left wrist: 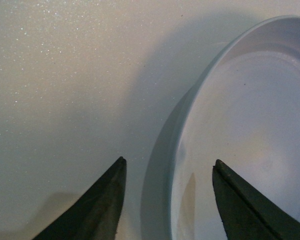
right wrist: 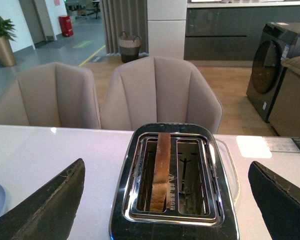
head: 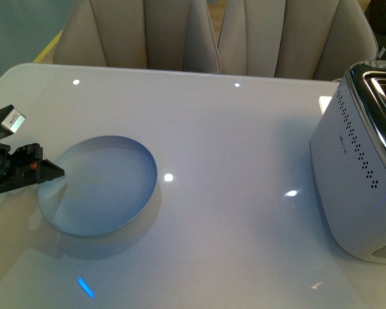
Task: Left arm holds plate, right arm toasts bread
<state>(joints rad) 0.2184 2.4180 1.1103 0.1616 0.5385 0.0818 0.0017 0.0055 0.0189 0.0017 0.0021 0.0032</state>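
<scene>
The left gripper (head: 51,172) is open, its two fingers standing on either side of the near rim of the plate (head: 106,145), one outside and one over the dish, and it holds nothing yet. To grip well, I think it should go a little further onto the rim, then close squarely. The right gripper (right wrist: 165,200) is wide open and empty, held level, high and back from the toaster (right wrist: 174,229); the bread (right wrist: 162,167) stands in one slot well ahead of and below its fingers, so it should go forward and tilt down.
</scene>
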